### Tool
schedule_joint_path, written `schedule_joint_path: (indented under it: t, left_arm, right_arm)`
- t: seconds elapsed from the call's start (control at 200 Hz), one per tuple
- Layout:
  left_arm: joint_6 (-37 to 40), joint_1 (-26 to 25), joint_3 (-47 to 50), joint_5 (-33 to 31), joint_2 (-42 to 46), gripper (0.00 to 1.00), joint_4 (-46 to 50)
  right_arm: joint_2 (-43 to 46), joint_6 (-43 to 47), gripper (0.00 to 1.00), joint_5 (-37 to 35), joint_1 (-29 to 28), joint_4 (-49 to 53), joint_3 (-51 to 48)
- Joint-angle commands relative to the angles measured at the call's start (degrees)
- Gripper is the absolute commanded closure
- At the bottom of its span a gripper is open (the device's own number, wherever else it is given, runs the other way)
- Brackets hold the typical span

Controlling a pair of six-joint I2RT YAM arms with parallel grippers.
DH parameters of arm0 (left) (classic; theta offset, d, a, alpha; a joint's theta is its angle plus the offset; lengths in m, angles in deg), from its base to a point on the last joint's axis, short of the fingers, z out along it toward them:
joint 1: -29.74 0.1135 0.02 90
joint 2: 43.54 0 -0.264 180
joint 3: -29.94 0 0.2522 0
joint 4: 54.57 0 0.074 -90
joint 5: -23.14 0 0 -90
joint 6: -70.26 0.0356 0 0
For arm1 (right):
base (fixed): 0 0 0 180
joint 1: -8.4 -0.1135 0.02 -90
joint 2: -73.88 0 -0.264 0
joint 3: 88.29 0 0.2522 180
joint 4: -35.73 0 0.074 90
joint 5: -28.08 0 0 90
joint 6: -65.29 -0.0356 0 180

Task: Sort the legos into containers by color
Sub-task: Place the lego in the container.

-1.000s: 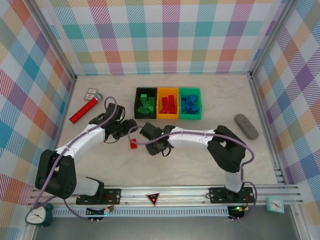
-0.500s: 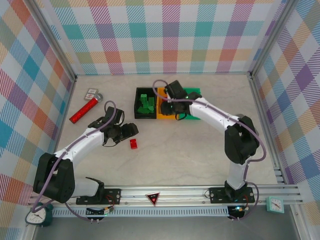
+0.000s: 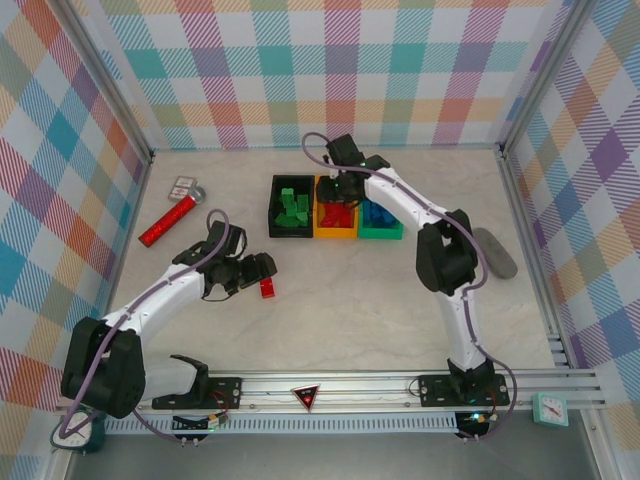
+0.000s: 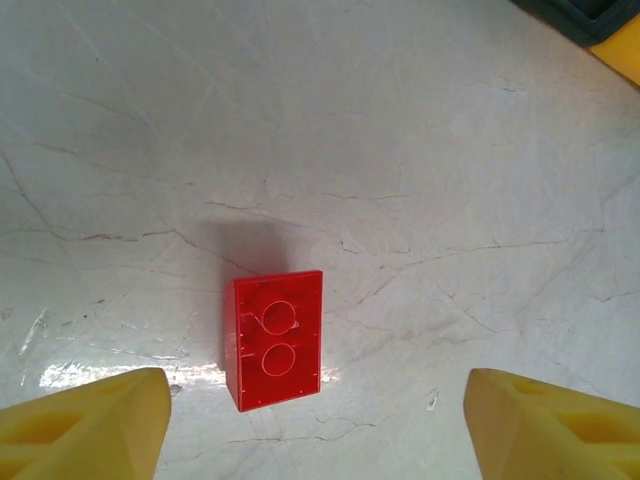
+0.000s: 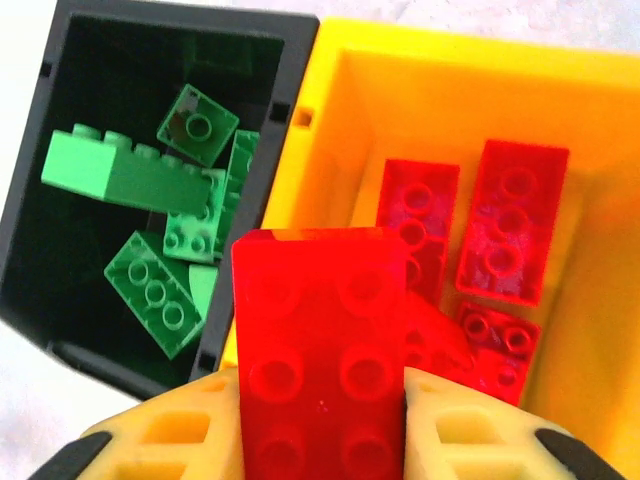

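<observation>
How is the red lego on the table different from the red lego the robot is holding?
The table lego lies hollow underside up; the held lego shows its studs. The table lego sits between the left arm's open jaws; the held lego is pinched in the right arm's jaws above the orange bin. Both are red.

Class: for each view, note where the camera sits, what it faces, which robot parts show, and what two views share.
Top external: above, behind left arm and right arm, both visible, looking down at the table.
Left wrist: over the table, looking down at a loose red brick between its spread fingers.
Right wrist: above the black bin and orange bin, fingers clamping a second red brick.
Shared: top and left wrist show the loose red brick.
</observation>
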Motion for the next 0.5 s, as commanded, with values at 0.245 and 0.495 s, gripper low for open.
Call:
schedule_joint_path:
  t: [0.245,0.495]
  left_arm:
    - [1.32,-1.68,1.02,-0.87,0.3,0.12,3.07]
    - [1.66,-2.74,-0.99,-1.45,-4.36,0.12,2.55]
  right_arm:
    - [2.46,0.89,0.51,1.17,0.24,1.79,-0.62]
    - [12.67,1.73,0.51,1.53,0.19,-1.78,-13.1]
